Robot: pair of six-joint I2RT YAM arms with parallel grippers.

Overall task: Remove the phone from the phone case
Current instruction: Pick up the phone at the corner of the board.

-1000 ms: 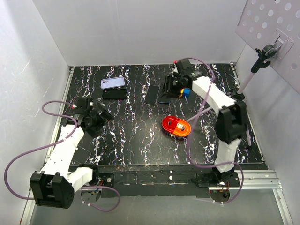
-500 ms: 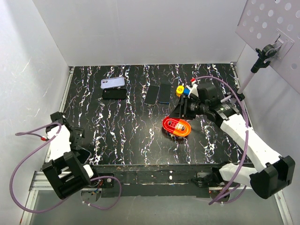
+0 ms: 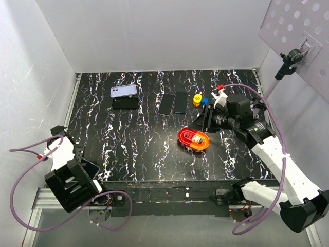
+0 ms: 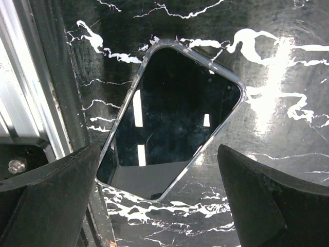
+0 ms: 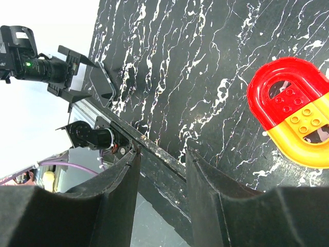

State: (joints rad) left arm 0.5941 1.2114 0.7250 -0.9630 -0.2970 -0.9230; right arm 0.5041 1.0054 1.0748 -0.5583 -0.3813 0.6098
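A dark-screened phone in a clear phone case (image 4: 175, 118) lies flat at the table's near-left corner, beside the metal rail. It also shows in the top view as a phone (image 3: 93, 166). My left gripper (image 4: 162, 206) hovers over its near end, wide open, touching nothing. The left gripper (image 3: 84, 167) sits folded back by its base. My right gripper (image 3: 205, 119) hangs above the table's right half, just behind a red-and-yellow toy. In the right wrist view its jaws (image 5: 162, 175) stand partly apart with nothing between them.
At the back left lie a lilac phone (image 3: 124, 91) and a black one (image 3: 126, 103). Two more dark phones (image 3: 166, 104) (image 3: 179, 102) lie at the back middle, next to yellow and blue bricks (image 3: 200, 99). The red-and-yellow toy (image 3: 193, 138) sits right of centre.
The left arm has swung from the table's mid-left back to the near-left corner. The right arm has pulled away from the phones at the back and come nearer and rightward.
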